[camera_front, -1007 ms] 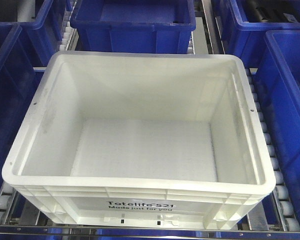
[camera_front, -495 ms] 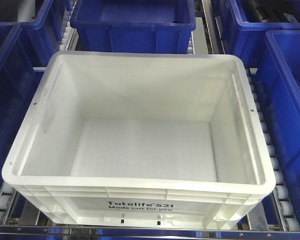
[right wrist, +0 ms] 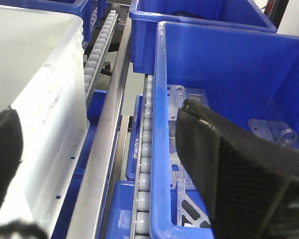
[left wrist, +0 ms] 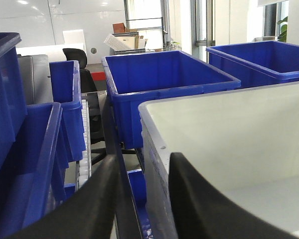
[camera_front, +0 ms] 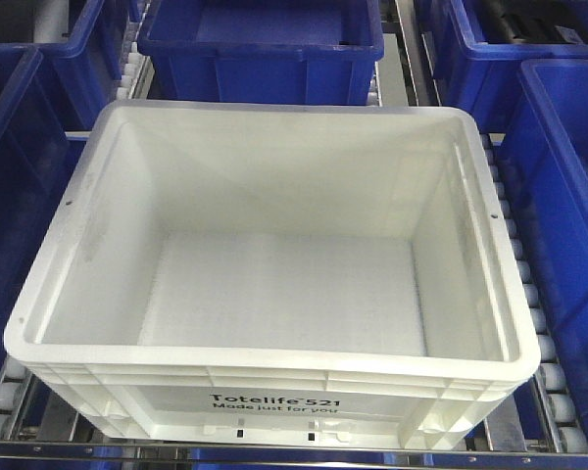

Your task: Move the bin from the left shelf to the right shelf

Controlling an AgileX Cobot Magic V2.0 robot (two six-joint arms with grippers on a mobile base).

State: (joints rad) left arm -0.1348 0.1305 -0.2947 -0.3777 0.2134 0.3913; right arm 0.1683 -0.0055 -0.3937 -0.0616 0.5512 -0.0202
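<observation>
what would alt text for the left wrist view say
Two dark fingers of the left pincer fill the foreground, open, held short of the white bin. Dark blue crates sit behind and to the left, with an office chair and windows in the background.

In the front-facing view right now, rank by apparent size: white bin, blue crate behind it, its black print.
1. Large white rectangular plastic bin, nearest the camera.
2. Dark blue plastic crate behind it, partly cropped, farther off.
3. Black "Totelife 521" print.
</observation>
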